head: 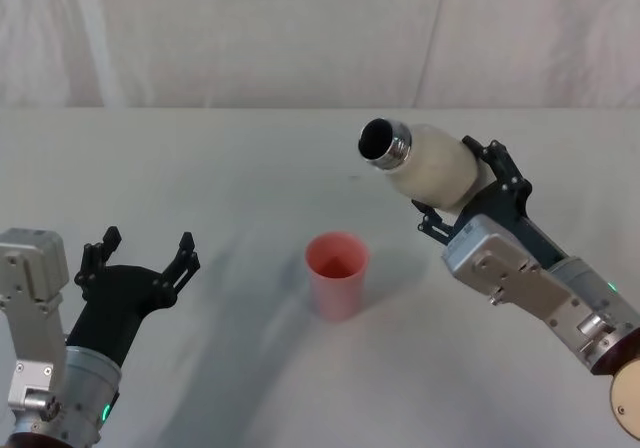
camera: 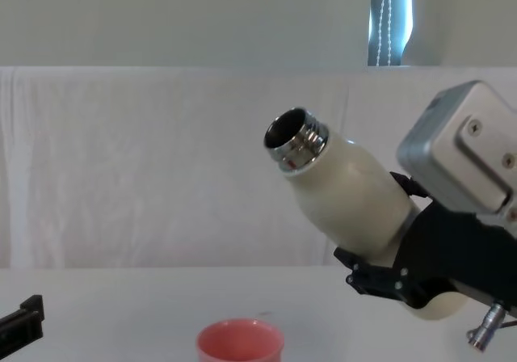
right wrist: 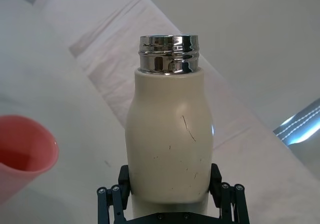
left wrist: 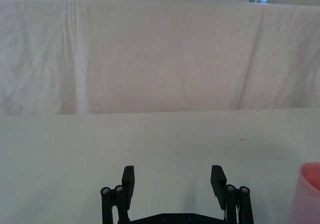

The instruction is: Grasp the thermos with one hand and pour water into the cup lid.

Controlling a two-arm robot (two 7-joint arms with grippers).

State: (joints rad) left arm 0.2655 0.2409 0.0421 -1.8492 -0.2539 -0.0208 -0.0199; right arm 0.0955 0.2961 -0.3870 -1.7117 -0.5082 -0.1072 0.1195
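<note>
The thermos is a cream-white bottle with a shiny threaded steel neck, uncapped, lifted clear of the table on the right and tilted, its open mouth aimed up and leftward. Lower and to its left, the cup lid, a small salmon-pink cup, stands upright on the table.
</note>
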